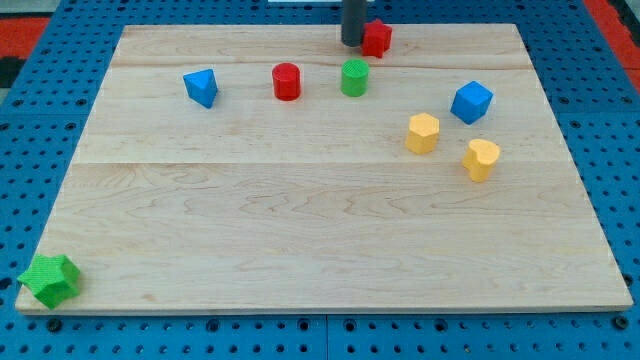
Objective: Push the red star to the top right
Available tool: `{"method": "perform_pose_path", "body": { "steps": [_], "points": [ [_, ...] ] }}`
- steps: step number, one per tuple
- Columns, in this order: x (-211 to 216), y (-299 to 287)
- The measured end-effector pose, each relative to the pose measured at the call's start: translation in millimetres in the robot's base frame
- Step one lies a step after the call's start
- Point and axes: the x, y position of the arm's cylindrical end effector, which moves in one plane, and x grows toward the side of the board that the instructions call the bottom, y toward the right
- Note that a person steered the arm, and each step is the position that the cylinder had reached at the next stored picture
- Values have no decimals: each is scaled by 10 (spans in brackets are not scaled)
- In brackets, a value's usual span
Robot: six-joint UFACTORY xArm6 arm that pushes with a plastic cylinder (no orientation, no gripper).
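Note:
The red star [377, 38] lies near the board's top edge, a little right of centre. My tip [353, 43] stands right against the star's left side; the dark rod rises out of the view's top. A red cylinder [287, 81] and a green cylinder [354, 77] lie just below them.
A blue block [202, 87] lies at upper left. A blue cube [471, 102] lies at right, with two yellow blocks [423, 132] [481, 158] below it. A green star [50, 279] sits at the wooden board's [300, 230] bottom left corner. A blue pegboard surrounds the board.

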Motion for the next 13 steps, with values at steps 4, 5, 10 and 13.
{"method": "perform_pose_path", "body": {
  "steps": [4,5,10,13],
  "points": [
    [-1,488],
    [-1,402],
    [13,197],
    [-1,1088]
  ]
}}
